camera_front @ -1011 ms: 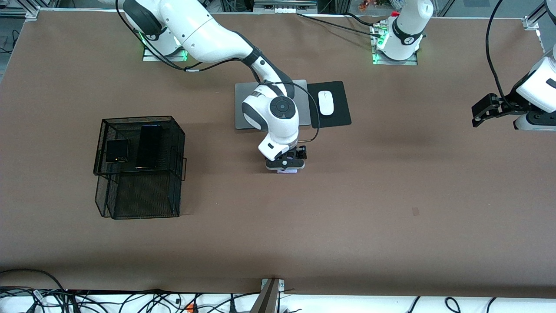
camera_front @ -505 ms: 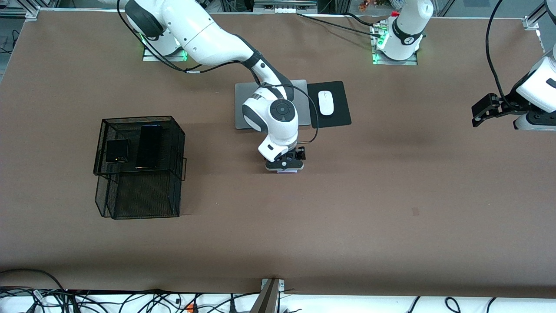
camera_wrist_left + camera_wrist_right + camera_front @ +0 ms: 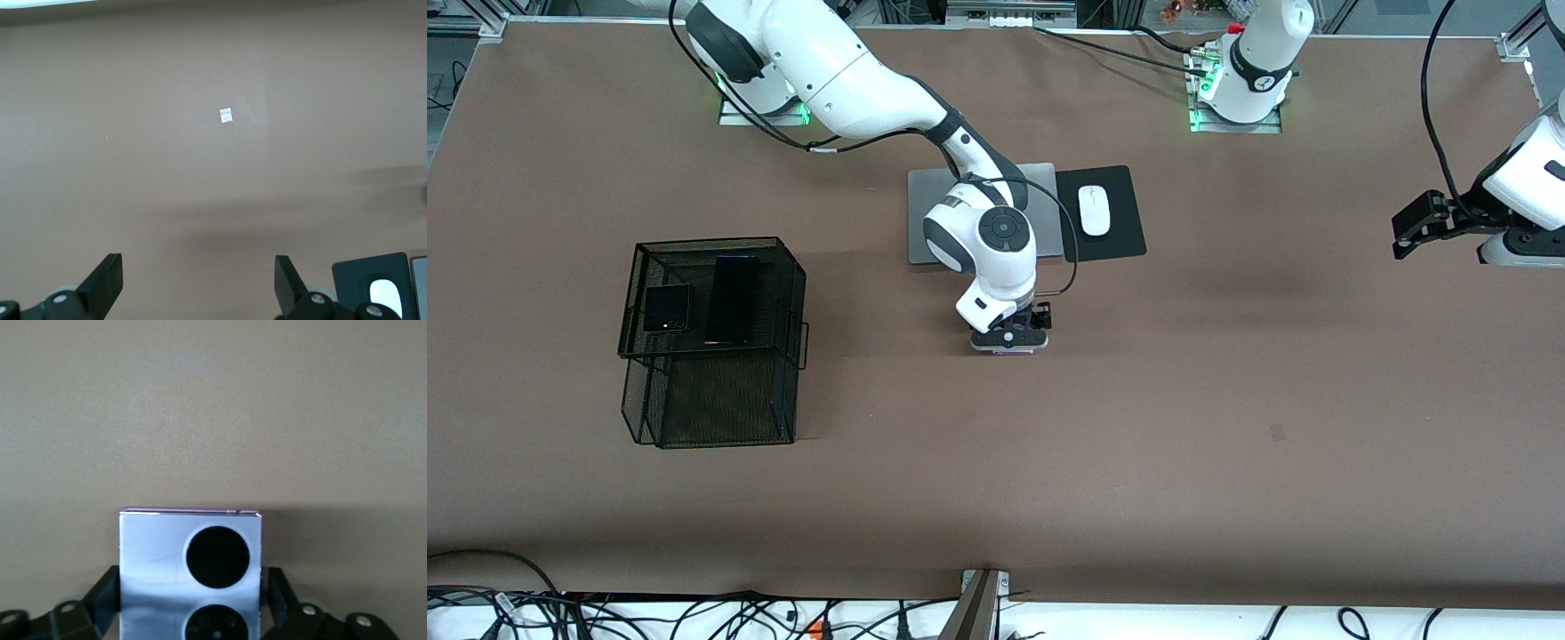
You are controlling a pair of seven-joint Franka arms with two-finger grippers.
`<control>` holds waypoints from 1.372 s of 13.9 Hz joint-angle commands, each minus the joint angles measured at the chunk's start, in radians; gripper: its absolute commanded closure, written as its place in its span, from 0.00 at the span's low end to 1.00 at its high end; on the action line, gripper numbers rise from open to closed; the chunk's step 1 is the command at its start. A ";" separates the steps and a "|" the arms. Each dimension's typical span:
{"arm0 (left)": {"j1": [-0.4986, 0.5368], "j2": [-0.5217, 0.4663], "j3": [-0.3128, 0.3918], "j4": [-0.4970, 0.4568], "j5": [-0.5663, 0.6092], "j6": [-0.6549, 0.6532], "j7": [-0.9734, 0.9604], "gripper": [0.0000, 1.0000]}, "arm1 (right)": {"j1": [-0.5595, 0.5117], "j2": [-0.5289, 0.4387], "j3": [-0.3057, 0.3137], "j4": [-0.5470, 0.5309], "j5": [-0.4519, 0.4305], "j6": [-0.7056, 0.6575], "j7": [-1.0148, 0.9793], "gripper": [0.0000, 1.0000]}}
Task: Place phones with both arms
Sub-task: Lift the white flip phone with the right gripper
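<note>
Gripping: I see the right gripper [image 3: 190, 603] just starting to close on the lilac-white phone [image 3: 190, 570], still wide open, one finger [image 3: 100, 593] beside each side edge; two round black lenses face the right wrist camera.
Lilac-white phone, place: from the front I see only a thin pale strip of it under the right gripper [image 3: 1009, 342], low at the brown table [image 3: 1227, 400], nearer to the front camera than the grey laptop [image 3: 920, 213]; I cannot tell whether it touches the surface.
Other phones: I find the squarish black folded phone [image 3: 667, 308] and the long slim black phone [image 3: 732, 300] lying side by side, just apart, on the top tier of the black mesh basket [image 3: 711, 391], toward the right arm's end of the table.
Left gripper: I have the left gripper [image 3: 199, 283] waiting at the left arm's end, above bare table, fingers spread wide with nothing between them; from the front it [image 3: 1409, 233] shows at the edge of the picture.
Desk items: I see the white mouse [image 3: 1094, 210] on a black mouse pad [image 3: 1120, 236], touching the laptop's side.
Table mark: I notice a small white speck [image 3: 226, 115] on the surface.
</note>
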 commanded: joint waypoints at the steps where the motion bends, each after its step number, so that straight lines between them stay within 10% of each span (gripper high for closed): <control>1: -0.004 0.010 0.009 0.028 -0.026 -0.025 0.015 0.00 | -0.002 0.018 0.004 0.033 -0.018 -0.002 0.012 0.97; 10: -0.004 0.010 0.009 0.028 -0.026 -0.025 0.014 0.00 | 0.000 -0.057 0.038 0.241 -0.009 -0.396 0.003 1.00; 19: -0.004 0.010 0.010 0.028 -0.026 -0.025 0.014 0.00 | -0.147 -0.341 0.000 0.187 0.052 -0.751 -0.331 1.00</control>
